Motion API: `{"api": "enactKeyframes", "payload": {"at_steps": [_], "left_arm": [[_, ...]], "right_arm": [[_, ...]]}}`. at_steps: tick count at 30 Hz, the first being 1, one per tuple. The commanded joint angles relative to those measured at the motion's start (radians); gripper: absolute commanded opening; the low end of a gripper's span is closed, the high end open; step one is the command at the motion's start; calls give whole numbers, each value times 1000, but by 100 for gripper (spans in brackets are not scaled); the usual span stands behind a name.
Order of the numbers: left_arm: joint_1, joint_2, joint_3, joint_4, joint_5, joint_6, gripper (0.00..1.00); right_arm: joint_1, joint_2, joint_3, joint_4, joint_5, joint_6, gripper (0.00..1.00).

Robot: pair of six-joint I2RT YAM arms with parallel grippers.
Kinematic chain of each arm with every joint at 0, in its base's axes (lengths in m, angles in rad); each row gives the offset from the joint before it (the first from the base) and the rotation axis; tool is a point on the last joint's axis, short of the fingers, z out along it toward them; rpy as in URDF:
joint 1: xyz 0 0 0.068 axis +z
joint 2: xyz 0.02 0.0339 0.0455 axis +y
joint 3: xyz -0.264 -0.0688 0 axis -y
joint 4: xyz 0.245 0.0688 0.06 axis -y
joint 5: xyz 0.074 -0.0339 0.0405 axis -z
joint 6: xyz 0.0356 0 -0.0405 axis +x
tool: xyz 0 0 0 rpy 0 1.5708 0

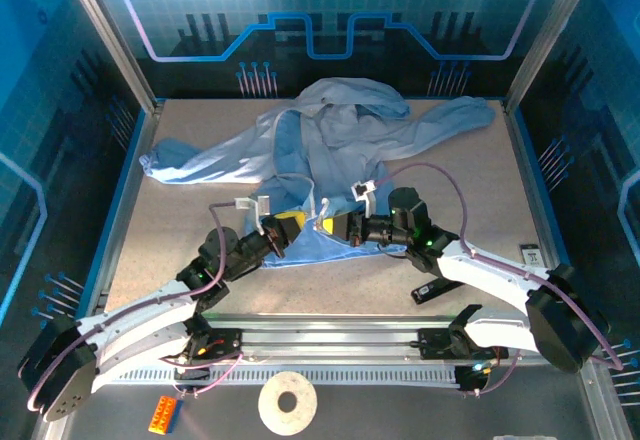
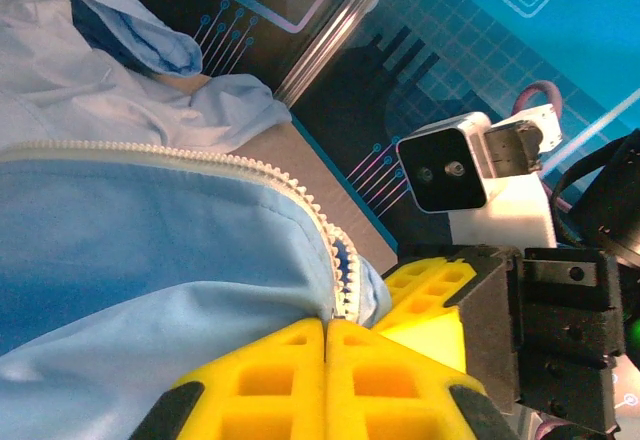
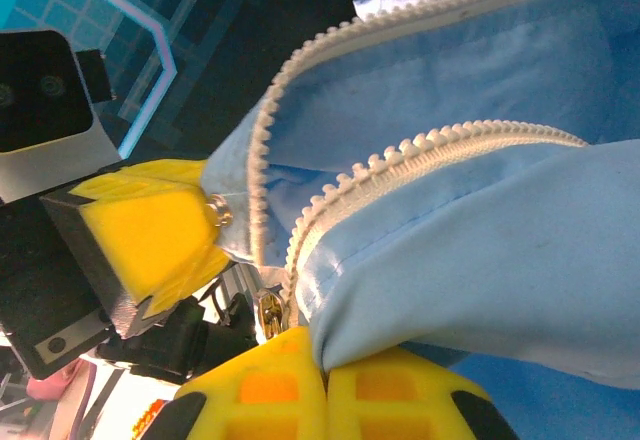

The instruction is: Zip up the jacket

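Observation:
The light blue jacket (image 1: 340, 140) lies crumpled across the back half of the table, its open front hem toward me. My left gripper (image 1: 288, 228) is shut on the hem beside one toothed zipper edge (image 2: 200, 157); in the left wrist view the yellow fingers (image 2: 280, 370) pinch the fabric (image 2: 150, 260) flat. My right gripper (image 1: 348, 228) faces it from the right, shut on the other hem corner (image 3: 480, 260). A small metal zipper slider (image 3: 268, 307) hangs just left of its fingertips. The two zipper rows (image 3: 440, 145) stand apart. The two grippers nearly touch.
A black flat object (image 1: 437, 290) lies on the table by the right arm, and a small card (image 1: 531, 254) lies near the right edge. A white tape roll (image 1: 288, 400) and an orange brick (image 1: 163, 413) sit below the arm bases. Blue enclosure walls surround the table.

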State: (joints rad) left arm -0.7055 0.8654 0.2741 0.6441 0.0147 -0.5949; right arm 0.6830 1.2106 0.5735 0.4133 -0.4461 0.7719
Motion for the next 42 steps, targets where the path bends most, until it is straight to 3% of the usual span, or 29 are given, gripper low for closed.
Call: {"api": "enactKeyframes", "payload": {"at_steps": [1, 42], "left_arm": [[-8, 13, 19, 67, -3, 1, 0], [-8, 1, -11, 56, -7, -8, 0]], "right_arm": [[13, 1, 14, 46, -1, 8, 0], [13, -4, -1, 79, 32, 46, 0]]}}
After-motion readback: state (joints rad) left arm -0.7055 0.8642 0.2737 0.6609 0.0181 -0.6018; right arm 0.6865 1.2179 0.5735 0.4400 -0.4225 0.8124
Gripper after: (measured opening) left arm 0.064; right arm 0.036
